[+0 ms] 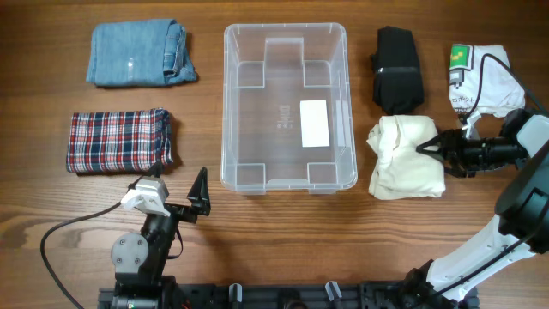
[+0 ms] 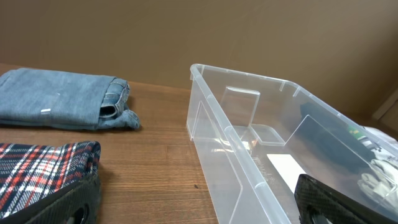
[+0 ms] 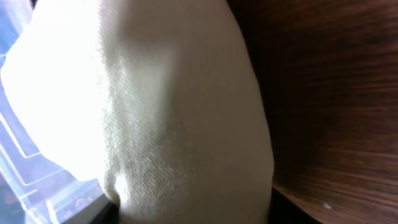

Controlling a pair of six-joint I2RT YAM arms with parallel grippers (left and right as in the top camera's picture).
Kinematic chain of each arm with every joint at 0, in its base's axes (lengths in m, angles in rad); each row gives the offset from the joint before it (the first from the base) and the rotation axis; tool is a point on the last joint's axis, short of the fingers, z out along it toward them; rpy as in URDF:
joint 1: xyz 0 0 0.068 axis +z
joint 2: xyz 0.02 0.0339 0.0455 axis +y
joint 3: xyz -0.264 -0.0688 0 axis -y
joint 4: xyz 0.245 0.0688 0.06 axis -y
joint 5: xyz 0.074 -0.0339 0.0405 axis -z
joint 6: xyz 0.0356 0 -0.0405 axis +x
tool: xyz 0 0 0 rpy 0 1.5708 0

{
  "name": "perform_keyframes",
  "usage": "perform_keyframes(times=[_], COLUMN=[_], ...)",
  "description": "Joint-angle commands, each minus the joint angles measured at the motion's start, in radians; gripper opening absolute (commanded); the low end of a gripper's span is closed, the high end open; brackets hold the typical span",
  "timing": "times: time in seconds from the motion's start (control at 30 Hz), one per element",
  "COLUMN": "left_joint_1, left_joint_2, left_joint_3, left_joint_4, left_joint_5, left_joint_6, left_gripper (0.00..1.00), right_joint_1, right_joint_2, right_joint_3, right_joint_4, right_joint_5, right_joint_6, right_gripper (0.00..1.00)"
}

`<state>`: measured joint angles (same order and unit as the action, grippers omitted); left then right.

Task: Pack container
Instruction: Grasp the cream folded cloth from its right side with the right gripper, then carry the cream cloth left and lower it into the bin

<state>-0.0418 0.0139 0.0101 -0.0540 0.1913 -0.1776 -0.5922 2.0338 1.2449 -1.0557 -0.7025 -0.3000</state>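
The clear plastic container stands empty in the middle of the table, a white label on its floor. To its right lies a cream folded garment. My right gripper comes in from the right and pinches that garment's right edge. In the right wrist view the cream cloth fills the space between the dark fingers of the right gripper, with the container's corner behind it. My left gripper rests open near the front edge, left of the container. In its own view the left gripper has nothing between its fingers, beside the container wall.
Folded jeans lie at the back left and a plaid garment in front of them. A black garment and a white printed one lie at the back right. A black cable loops at the front left.
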Motion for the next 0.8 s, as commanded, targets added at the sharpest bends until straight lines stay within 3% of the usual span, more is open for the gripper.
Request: perform_keyframes(times=[0.0, 0.5, 0.77], left_joint_1=[0.008, 0.008, 0.008], left_joint_2=[-0.006, -0.006, -0.006], left_joint_3=[-0.005, -0.005, -0.005], left_joint_4=[-0.005, -0.005, -0.005], left_joint_5=[-0.006, -0.006, -0.006], left_joint_6=[0.016, 0.016, 0.016], left_gripper=[1.00, 1.00, 1.00], right_joint_1=[0.009, 0.008, 0.008], right_joint_2=[0.023, -0.026, -0.211], right_joint_3=[-0.010, 0.069, 0.221], right_joint_4=[0.005, -0.061, -0.112], right_joint_5=[-0.134, -0.346, -0.346], right_joint_6=[-0.010, -0.003, 0.177], right_gripper=[0.46, 0.25, 0.24])
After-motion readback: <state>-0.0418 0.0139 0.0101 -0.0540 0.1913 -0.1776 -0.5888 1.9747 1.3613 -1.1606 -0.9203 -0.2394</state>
